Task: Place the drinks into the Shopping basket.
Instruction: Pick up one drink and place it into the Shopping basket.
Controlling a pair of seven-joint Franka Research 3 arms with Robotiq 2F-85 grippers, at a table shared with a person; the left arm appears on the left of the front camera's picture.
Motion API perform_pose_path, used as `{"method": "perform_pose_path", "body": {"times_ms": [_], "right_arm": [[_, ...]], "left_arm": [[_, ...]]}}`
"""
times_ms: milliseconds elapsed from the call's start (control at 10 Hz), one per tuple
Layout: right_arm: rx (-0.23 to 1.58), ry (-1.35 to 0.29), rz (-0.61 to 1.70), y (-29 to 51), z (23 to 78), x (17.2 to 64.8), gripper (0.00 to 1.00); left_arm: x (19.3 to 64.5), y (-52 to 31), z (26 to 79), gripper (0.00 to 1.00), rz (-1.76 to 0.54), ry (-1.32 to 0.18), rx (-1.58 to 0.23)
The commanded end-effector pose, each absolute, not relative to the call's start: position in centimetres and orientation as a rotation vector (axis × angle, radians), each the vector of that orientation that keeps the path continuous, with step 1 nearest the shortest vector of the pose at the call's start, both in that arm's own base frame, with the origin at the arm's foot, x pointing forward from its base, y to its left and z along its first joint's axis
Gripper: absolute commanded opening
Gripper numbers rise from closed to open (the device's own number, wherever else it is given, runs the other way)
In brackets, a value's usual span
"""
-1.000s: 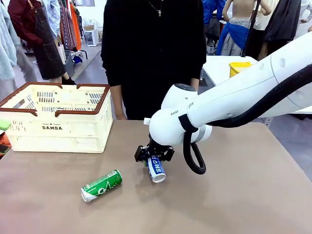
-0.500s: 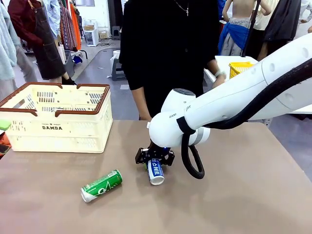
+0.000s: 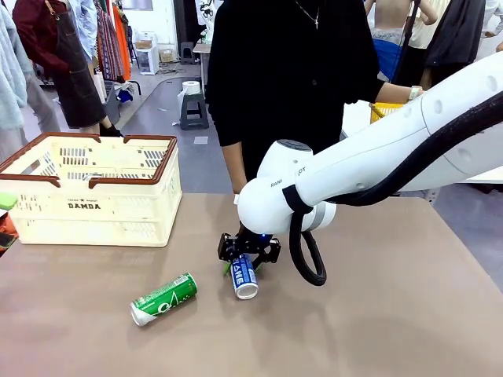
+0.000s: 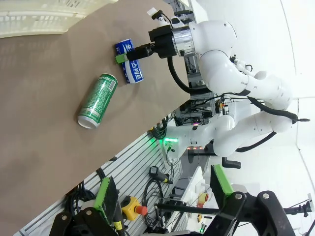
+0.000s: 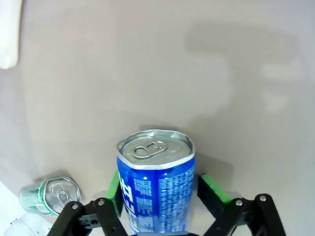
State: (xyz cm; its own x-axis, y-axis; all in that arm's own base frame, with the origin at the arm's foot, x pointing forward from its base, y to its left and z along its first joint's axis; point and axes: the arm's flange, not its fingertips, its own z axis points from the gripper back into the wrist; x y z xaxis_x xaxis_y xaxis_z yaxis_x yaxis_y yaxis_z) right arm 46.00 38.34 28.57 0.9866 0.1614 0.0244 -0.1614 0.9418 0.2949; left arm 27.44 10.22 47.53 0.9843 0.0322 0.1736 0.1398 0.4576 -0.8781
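The blue can (image 3: 244, 276) lies on its side about the middle of the bench (image 3: 409, 314), its silver bottom turned toward the near edge. The right fingers (image 5: 113, 190) reach down on either side of its body. In the right wrist view one green pad sits against the can's side while the other stands a little off it, so the fingers are released and only straddle the can.

The green can (image 3: 163, 298) also lies on its side, apart from the blue one, closer to the near edge and toward the left edge of the bench.

The basket (image 3: 94, 221) stands at the far left corner of the bench, well apart from both cans.

The left fingers (image 4: 106, 194) are spread wide with nothing between them, held well off the bench.

A person in black (image 3: 291, 78) stands at the far edge.
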Motion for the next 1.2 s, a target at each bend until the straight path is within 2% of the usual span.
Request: {"method": "perform_pose_path", "body": {"times_ms": [0,500,800,1100], "right_arm": [[0.31,0.0,0.159,38.0,29.5,46.0,1.0],[0.349,-0.056,0.203,34.0,35.8,44.8,1.0],[0.481,0.002,0.168,18.5,42.2,42.2,1.0],[0.77,0.089,-0.054,1.3,42.8,40.1,1.0]], "left_arm": [[27.3,9.9,47.5,1.0,-0.056,-0.183,-1.113],[27.3,9.9,47.5,1.0,-0.056,-0.183,-1.113],[27.3,9.9,47.5,1.0,-0.056,-0.183,-1.113],[27.3,9.9,47.5,1.0,-0.056,-0.183,-1.113]]}}
